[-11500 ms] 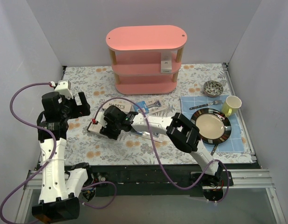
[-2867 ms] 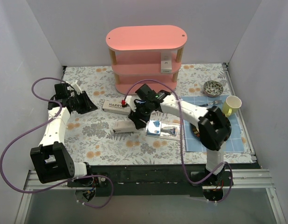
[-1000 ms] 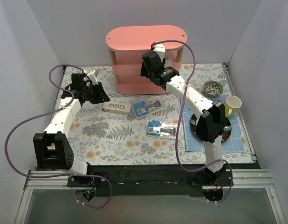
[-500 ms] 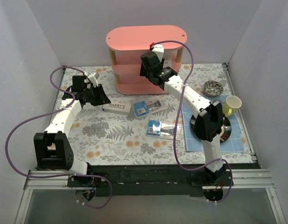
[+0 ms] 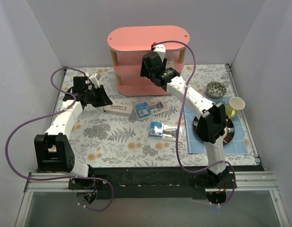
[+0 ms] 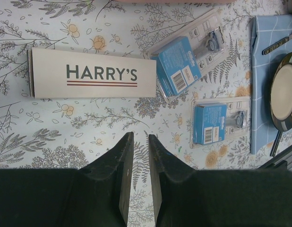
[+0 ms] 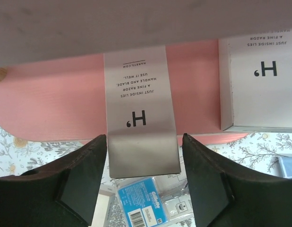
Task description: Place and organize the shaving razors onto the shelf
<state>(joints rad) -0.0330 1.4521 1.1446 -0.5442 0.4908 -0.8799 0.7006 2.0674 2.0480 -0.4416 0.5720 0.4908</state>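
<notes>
The pink shelf [image 5: 136, 40] stands at the back of the table. My right gripper [image 7: 143, 142] is open at its middle tier. Its fingers stand either side of a white Harry's box [image 7: 141, 118], with a small gap on each side. The box lies on the tier and overhangs its front edge. A second box [image 7: 259, 90] rests on the same tier to the right. A third Harry's box [image 6: 89, 74] lies flat on the table, with two blue-carded blister packs [image 6: 184, 66] [image 6: 217, 124] beside it. My left gripper [image 6: 139, 138] hovers near that box, empty, its jaws a narrow slit apart.
A dark-rimmed plate [image 6: 283, 92] and a fork [image 6: 278, 42] lie on a blue cloth [image 5: 236, 142] at the right. A yellow cup [image 5: 236, 106] and a small bowl [image 5: 216, 88] stand behind them. White walls close in both sides.
My right jaws have widened and let go of the box on the middle tier. The left gripper has moved down toward the box on the table.
</notes>
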